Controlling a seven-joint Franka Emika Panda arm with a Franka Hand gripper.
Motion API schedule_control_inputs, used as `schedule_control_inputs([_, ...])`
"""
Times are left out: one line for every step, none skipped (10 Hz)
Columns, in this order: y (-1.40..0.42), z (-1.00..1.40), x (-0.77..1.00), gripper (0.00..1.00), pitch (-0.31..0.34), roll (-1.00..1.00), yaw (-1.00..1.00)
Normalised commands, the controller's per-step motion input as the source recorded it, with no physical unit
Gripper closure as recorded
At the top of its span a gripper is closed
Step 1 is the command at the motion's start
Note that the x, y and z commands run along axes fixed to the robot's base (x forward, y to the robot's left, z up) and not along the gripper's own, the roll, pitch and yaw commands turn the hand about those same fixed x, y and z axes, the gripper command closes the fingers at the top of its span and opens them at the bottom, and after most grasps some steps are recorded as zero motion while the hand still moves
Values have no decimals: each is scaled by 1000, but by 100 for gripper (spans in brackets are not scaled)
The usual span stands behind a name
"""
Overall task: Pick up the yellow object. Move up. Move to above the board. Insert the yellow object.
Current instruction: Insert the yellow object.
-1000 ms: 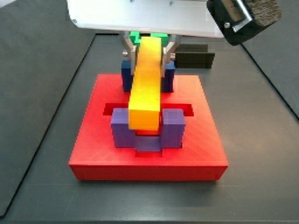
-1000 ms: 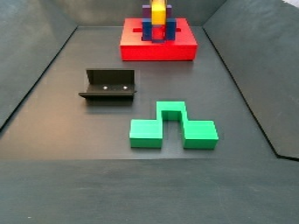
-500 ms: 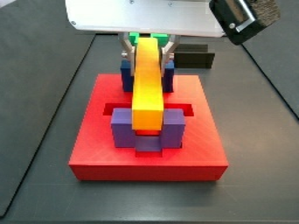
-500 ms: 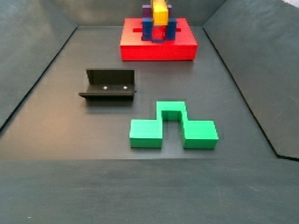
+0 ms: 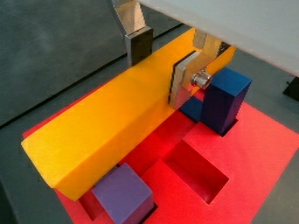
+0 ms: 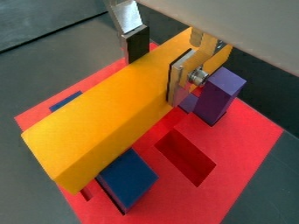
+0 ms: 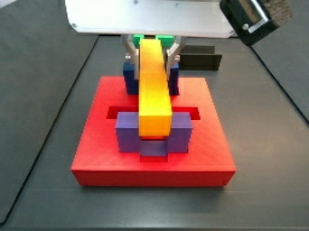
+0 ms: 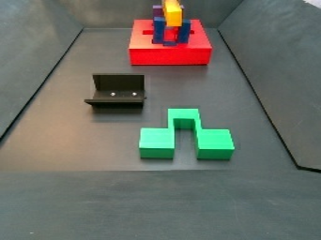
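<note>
Bar (image 7: 152,83) of yellow, clamped at its far end by the end effector (image 5: 163,59), has stayed at about the same height over the red board (image 7: 152,153) since a second ago, now lying between the blue and purple posts (image 7: 179,137); insertion looks nearly finished.

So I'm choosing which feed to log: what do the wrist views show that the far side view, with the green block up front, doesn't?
The wrist views show the hand, its fingers clamping the yellow object, plus an empty slot in the board. That side view shows the green block and the fixture on the floor. Both show the yellow bar over the red board among the posts.
</note>
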Motion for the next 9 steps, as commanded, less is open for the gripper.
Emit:
schedule_control_inputs([-109,-69,74,100,50,171,-134])
schedule_control_inputs([-120,-23,103,100,84,223,-169])
schedule_control_inputs([-117,0,77,100,90,226,-149])
schedule_control_inputs([-80,0,100,100,111,231,-177])
schedule_control_inputs([-109,0,109,100,103,236,-154])
schedule_control_inputs([-89,-60,126,100,104,253,-109])
schedule_control_inputs([-60,-86,83,100,89,263,-69])
schedule_control_inputs([-43,-109,86,100,80,261,-51])
schedule_control_inputs([0,-123,46,100,76,251,-17])
